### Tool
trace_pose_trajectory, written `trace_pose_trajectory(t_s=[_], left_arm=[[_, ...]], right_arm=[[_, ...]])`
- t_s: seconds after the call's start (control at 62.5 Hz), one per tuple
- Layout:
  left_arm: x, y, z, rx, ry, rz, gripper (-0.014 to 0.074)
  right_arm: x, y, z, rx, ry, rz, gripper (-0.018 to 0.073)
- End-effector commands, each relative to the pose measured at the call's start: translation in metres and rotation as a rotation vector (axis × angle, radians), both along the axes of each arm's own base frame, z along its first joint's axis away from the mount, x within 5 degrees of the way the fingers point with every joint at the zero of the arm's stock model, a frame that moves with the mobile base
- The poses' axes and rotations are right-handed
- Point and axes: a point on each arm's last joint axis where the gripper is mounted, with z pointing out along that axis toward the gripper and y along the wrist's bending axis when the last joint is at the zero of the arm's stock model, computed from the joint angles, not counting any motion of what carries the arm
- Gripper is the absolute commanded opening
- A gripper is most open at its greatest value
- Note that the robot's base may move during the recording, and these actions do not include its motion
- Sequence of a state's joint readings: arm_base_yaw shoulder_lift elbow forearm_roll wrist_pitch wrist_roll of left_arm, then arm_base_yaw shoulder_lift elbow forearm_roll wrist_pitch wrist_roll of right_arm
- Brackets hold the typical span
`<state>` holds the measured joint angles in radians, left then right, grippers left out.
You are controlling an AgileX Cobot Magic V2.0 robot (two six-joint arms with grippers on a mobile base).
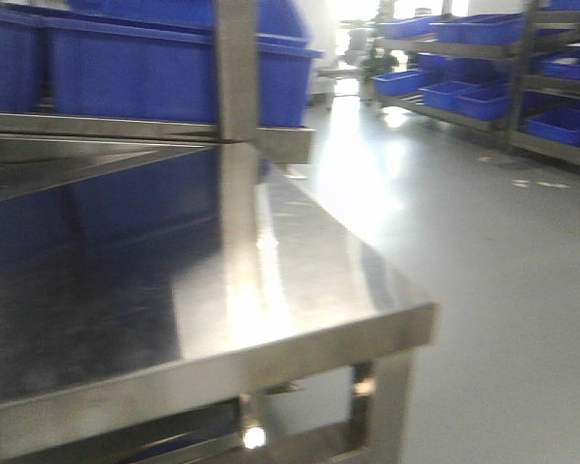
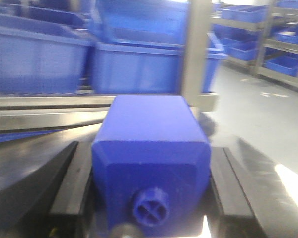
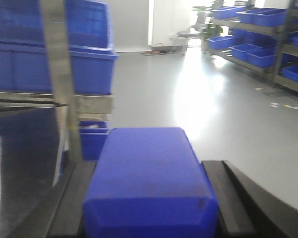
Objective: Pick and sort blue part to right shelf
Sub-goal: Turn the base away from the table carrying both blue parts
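The blue part (image 3: 149, 173) lies lengthwise between the black fingers (image 3: 82, 198) of my right gripper (image 3: 151, 163), which is shut on it. Its sloped shoulders face the camera and its cap end is cut off by the frame's lower edge. My left gripper (image 2: 150, 148) is shut on a squatter blue block (image 2: 149, 129) with a small round knob (image 2: 150, 207). A steel rack with large blue bins (image 1: 174, 68) stands just ahead and to the left. Neither gripper shows in the front view.
A shiny steel tabletop (image 1: 271, 290) stretches below the rack, its corner at the lower right. A vertical steel post (image 1: 237, 68) rises at the rack's front. Grey floor lies to the right, with more racks of blue bins (image 1: 522, 77) far back.
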<state>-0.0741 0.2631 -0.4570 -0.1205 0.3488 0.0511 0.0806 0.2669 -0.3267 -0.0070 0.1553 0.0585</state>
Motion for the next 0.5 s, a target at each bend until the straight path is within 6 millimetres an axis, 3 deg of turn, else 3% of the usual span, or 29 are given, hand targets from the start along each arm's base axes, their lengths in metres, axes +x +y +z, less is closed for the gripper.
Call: trace_pose_trajectory(t_s=[0.0,0.48], left_arm=[[-0.0005,0.0011,0.0173,-0.013,-0.109,0.012,0.0386],[-0.0002,0.0011,0.0171,-0.013,-0.108,0.012,0.0386]], right_arm=[[-0.0014,-0.0006,0.0181,-0.013,-0.118,-0.007,0.0407],[-0.0014,-0.0006,0.0181,-0.013,-0.118,-0.007,0.0407]])
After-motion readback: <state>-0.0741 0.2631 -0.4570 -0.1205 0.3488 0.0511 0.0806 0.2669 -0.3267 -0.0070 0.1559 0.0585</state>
